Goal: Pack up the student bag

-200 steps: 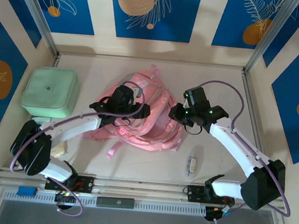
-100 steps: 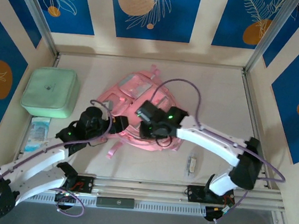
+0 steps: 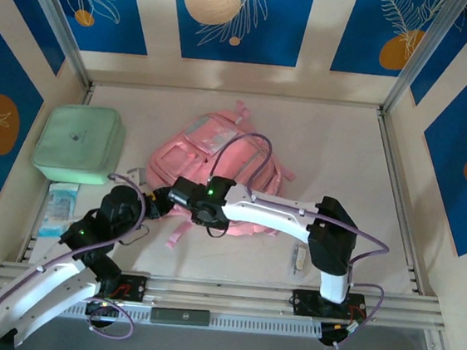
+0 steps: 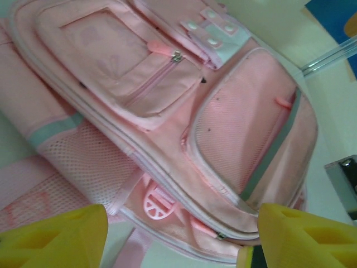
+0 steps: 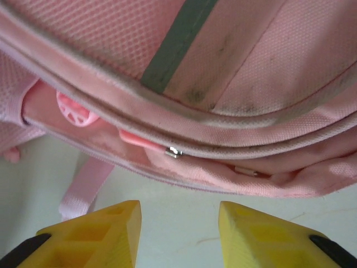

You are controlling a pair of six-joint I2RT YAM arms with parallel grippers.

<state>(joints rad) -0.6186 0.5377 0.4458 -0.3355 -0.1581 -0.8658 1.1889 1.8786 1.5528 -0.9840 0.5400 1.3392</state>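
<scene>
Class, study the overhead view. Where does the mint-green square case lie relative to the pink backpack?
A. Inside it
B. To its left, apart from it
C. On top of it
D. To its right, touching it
B: the mint-green case lies left of the pink backpack, with bare table between them.

The student bag (image 3: 198, 155) is shown in pink, trimmed with a grey-green stripe. Left of the bag, a case (image 3: 78, 144) is coloured mint green. Behind the bag, wall panels (image 3: 266, 28) are patterned blue with white leaf outlines and orange discs.
</scene>
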